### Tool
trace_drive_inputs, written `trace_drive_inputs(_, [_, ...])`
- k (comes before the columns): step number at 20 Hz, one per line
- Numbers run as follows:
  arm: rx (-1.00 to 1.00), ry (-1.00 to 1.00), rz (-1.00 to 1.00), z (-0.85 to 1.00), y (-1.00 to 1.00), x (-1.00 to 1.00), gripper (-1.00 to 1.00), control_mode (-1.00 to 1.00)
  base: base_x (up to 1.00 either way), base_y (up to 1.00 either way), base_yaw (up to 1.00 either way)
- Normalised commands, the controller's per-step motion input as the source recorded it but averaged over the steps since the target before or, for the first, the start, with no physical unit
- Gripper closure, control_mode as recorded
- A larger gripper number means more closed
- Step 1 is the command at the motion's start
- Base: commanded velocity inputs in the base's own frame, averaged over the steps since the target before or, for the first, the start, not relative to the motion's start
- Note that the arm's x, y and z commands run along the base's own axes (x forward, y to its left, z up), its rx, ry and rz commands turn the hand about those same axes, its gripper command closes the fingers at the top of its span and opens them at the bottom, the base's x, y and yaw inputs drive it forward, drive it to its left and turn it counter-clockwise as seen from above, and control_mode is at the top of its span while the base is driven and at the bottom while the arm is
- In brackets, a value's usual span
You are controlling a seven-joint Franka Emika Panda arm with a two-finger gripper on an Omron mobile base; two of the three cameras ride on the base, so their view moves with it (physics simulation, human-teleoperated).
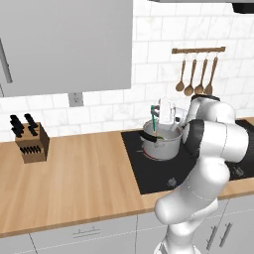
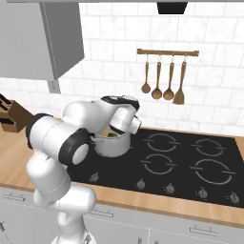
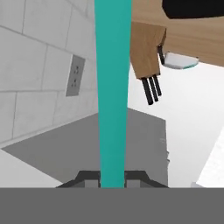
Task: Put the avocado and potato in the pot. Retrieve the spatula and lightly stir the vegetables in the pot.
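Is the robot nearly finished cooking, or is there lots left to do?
Nearly finished. Something green and something tan already lie in the pot, which looks like both vegetables in. The gripper is shut on the spatula, its teal handle reaching down into the pot on the stove. What's left is the gentle stirring; one picture can't show whether it has begun.

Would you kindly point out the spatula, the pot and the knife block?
spatula (image 3: 113,87): hand view, teal handle.
pot (image 1: 163,146): left base view, steel side wall.
knife block (image 1: 33,145): left base view, wooden front.
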Motion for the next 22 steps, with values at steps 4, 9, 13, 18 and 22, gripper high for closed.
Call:
trace_drive_inputs(4, [0.0,-0.07,0.0,-0.02,0.0,0.25,1.0,-1.0,0.0,0.0,0.0])
trace_drive_inputs(9, [0.0,-0.05,0.0,-0.29,-0.16,0.12,1.0,-1.0,0.0,0.0,0.0])
trace_drive_inputs(13, [0.0,-0.01,0.0,-0.26,-0.31,0.07,1.0,-1.0,0.0,0.0,0.0])
trace_drive_inputs(18, [0.0,0.0,0.0,0.0,-0.42,0.02,1.0,-1.0,0.0,0.0,0.0])
trace_drive_inputs(22, [0.0,0.01,-0.01,0.0,-0.36,0.0,1.0,-1.0,0.0,0.0,0.0])
